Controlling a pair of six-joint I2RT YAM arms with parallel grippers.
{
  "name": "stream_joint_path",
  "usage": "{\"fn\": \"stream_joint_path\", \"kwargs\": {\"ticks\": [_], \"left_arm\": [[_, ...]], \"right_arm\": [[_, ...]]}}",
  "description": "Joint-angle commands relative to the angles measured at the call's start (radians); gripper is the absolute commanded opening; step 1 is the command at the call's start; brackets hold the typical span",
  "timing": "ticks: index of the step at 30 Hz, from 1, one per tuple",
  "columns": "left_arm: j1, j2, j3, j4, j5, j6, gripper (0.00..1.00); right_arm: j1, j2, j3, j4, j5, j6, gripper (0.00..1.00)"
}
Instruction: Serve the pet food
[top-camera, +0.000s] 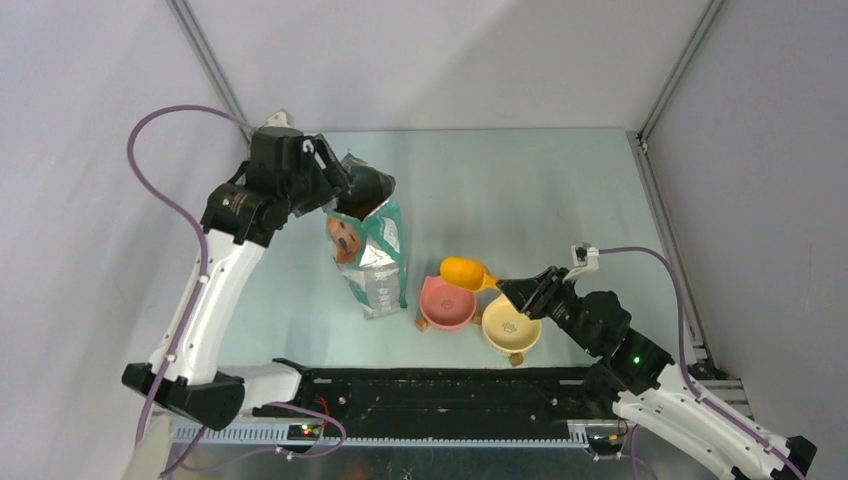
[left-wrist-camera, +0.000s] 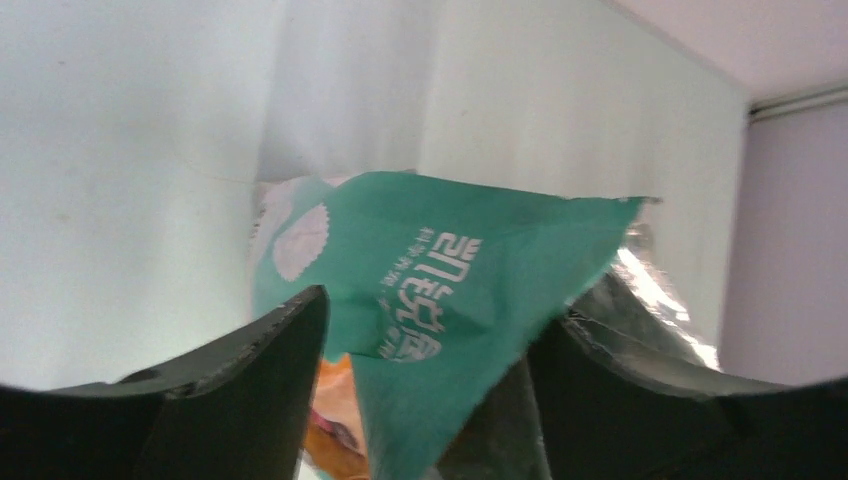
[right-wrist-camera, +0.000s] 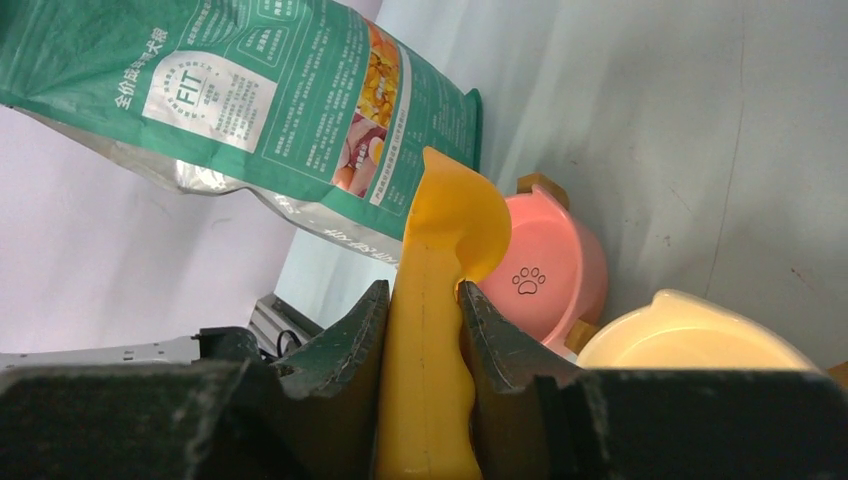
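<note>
As left gripper (left-wrist-camera: 428, 305) straddles bag (left-wrist-camera: 440, 250), scoop (right-wrist-camera: 430, 330) clamped

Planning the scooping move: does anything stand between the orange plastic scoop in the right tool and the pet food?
Only the wall of the green-white foil bag, facing the scoop in the right tool. Its top looks open, but the left tool straddles the rim there.

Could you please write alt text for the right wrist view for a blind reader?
The right gripper clamps an orange scoop by its handle. Beyond it sit a pink bowl and a yellow bowl; a green bag fills the upper left.
</note>
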Motion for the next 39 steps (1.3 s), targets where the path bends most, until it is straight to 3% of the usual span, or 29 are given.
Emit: {"fn": "stream_joint_path", "kwargs": {"ticks": [1, 3, 4, 6, 8, 25, 39], "left_arm": [[-0.001, 0.035, 0.029, -0.074, 0.009, 0.099, 0.70], [-0.001, 0.045, 0.020, -0.089, 0.024, 0.122, 0.53], [-0.001, 0.046, 0.016, -0.093, 0.028, 0.134, 0.31], [-0.002, 0.045, 0.005, -0.101, 0.024, 0.151, 0.04], [-0.003, 0.035, 0.003, -0.109, -0.015, 0.172, 0.00], [0.010, 0.027, 0.267, -0.255, -0.472, 0.324, 0.00], [0.097, 0.040, 0.383, -0.265, -0.435, 0.387, 0.00]], "right_arm": [[-0.019, -0.003, 0.045, 0.005, 0.014, -0.022, 0.00], [-0.030, -0.002, 0.045, 0.004, 0.002, -0.021, 0.00], [-0.037, -0.002, 0.045, 0.002, -0.002, -0.021, 0.00], [-0.045, -0.003, 0.045, -0.003, -0.008, -0.020, 0.00], [-0.051, -0.001, 0.045, -0.009, -0.008, -0.020, 0.00], [-0.086, 0.020, 0.045, -0.026, -0.015, -0.021, 0.00], [-0.105, 0.025, 0.045, -0.051, -0.001, -0.020, 0.00]]}}
